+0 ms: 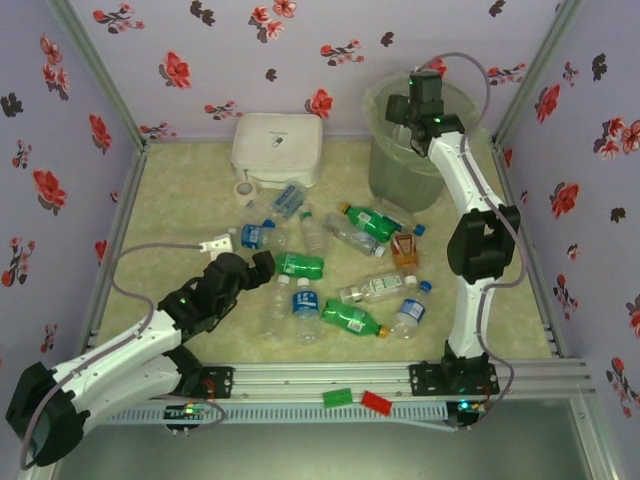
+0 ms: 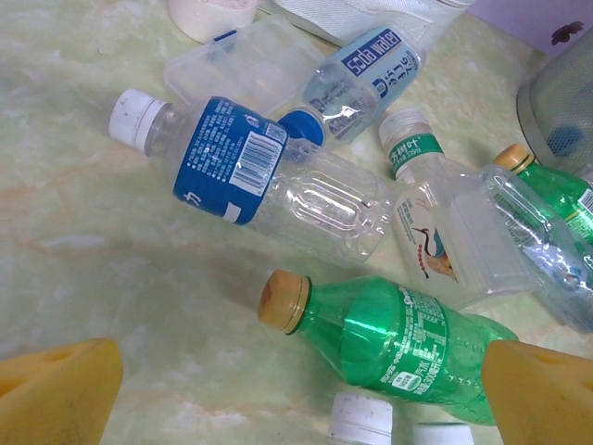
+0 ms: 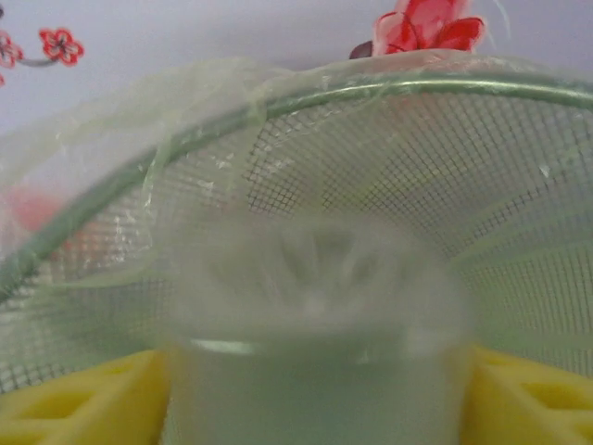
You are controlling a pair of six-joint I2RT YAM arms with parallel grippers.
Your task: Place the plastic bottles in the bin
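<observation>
Marbled tabletop (image 1: 180, 200), green and clear plastic bottles (image 1: 300, 265); my right gripper (image 3: 315, 403) releasing a blurred bottle (image 3: 315, 297) over the bin (image 3: 417, 158), left gripper (image 2: 296, 394) gaping.

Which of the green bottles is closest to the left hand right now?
The tan-capped green bottle lying right in front of the left hand. The other green bottles, one farther back and one nearer the front, lie farther to its right.

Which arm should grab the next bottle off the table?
Left. The left gripper hangs open close over a green bottle, so it probably only needs to drop and close. The right gripper is up at the bin, letting go of a clear bottle.
</observation>
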